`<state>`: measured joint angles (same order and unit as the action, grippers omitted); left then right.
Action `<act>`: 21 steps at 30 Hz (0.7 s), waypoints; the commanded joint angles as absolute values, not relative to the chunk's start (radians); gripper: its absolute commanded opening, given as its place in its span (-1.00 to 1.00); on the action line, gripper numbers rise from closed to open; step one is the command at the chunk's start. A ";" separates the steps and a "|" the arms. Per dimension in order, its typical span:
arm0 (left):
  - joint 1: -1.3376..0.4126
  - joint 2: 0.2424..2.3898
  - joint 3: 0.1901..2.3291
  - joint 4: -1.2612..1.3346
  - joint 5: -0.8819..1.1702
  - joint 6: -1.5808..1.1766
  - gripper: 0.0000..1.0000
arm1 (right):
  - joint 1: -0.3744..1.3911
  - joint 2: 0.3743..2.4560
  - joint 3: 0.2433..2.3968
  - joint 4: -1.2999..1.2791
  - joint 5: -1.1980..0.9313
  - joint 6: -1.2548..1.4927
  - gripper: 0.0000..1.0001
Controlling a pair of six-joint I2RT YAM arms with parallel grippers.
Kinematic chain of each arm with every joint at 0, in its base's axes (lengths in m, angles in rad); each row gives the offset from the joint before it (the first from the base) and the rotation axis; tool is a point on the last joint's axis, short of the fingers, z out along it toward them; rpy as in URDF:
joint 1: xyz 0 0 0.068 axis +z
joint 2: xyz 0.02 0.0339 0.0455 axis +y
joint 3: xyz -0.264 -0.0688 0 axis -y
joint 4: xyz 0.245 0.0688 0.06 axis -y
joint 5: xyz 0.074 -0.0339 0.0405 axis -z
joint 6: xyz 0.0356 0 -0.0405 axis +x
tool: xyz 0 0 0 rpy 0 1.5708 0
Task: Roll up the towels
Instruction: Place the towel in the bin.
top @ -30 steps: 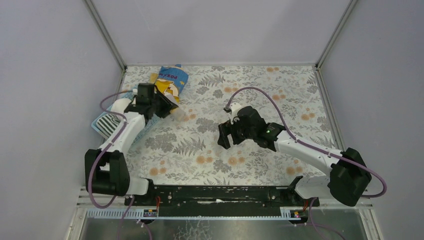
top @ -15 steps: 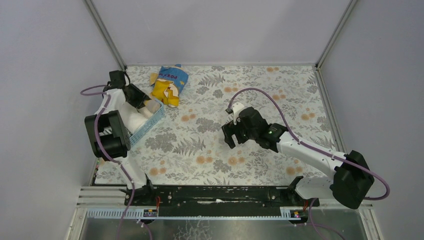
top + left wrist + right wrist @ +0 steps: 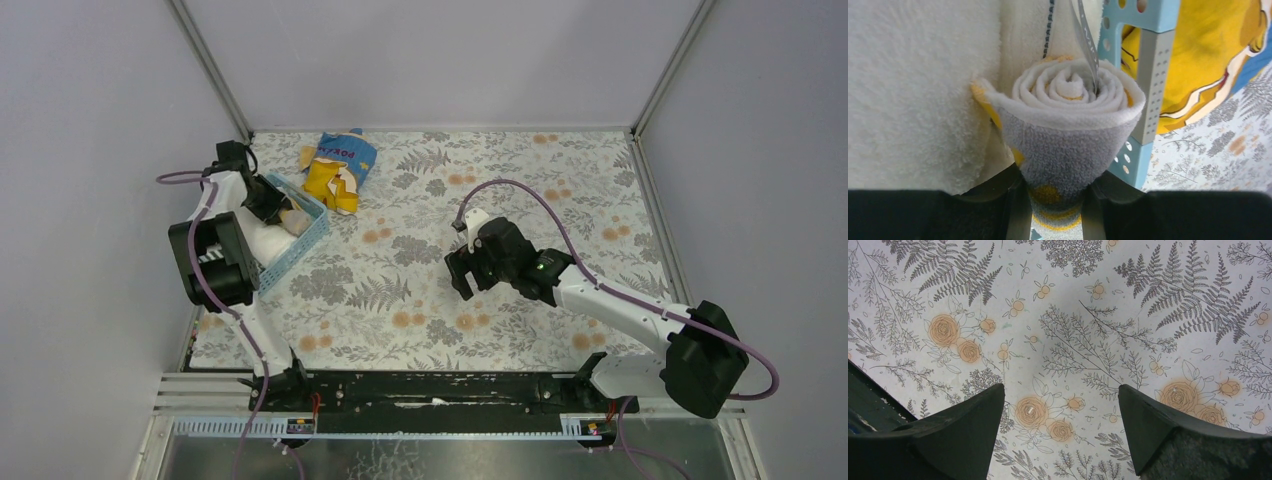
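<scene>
My left gripper (image 3: 277,207) is shut on a rolled beige towel with yellow marks (image 3: 1073,115) and holds it inside the light blue basket (image 3: 303,238). The roll's spiral end faces the left wrist camera, and the fingers (image 3: 1018,210) press its lower part. Plain cream-white towels (image 3: 913,90) lie next to it in the basket and show in the top view (image 3: 262,243). The striped towel is mostly hidden. My right gripper (image 3: 462,279) is open and empty above the bare flowered tablecloth (image 3: 1058,340) at mid table.
A blue-and-yellow snack bag (image 3: 338,168) lies just behind the basket, also seen past the basket wall (image 3: 1148,75) in the left wrist view (image 3: 1208,60). Grey walls close the table at the left, back and right.
My left arm has folded back to the left and brought the rolled towel from over the table into the basket. The right gripper has shifted slightly right, still open.
</scene>
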<state>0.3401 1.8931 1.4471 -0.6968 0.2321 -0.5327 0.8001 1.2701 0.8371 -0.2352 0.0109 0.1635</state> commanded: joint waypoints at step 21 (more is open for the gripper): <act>0.320 1.932 1.516 -0.853 0.001 -0.495 0.16 | 0.805 1.203 0.849 -0.226 0.065 0.150 0.80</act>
<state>0.3107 1.9697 1.5257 -0.7750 0.0959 -0.5182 0.8001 1.2510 0.8307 -0.2359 0.0315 0.1604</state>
